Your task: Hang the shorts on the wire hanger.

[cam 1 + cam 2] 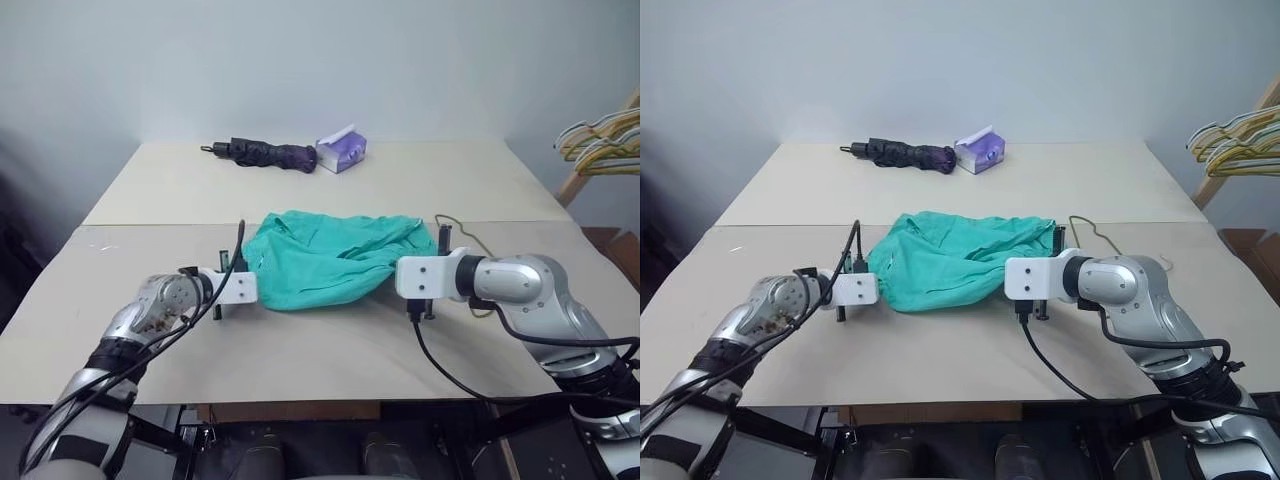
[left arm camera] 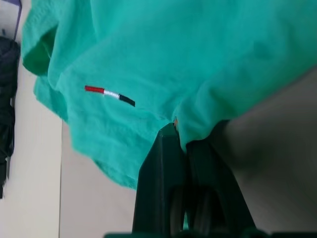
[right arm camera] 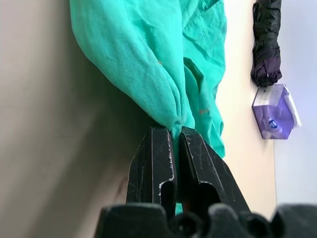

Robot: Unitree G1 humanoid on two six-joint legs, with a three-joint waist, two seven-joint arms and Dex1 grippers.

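The teal-green shorts [image 1: 335, 255] lie bunched in the middle of the table, a small red, white and black tag [image 2: 109, 95] showing on the cloth. At the shorts' left edge my left gripper [image 2: 179, 133] is shut on a fold of the fabric. My right gripper [image 3: 176, 130] is shut on a gathered pinch of cloth at their right edge. The thin wire hanger [image 1: 1087, 226] lies on the table just right of the shorts, beyond my right wrist. Much of it is hidden by the arm and the cloth.
A folded dark umbrella [image 1: 265, 153] and a purple tissue pack [image 1: 342, 150] lie at the table's far edge. A bunch of yellow and grey hangers [image 1: 600, 140] hangs on a wooden rack off the table's right side. The near table edge runs just below both arms.
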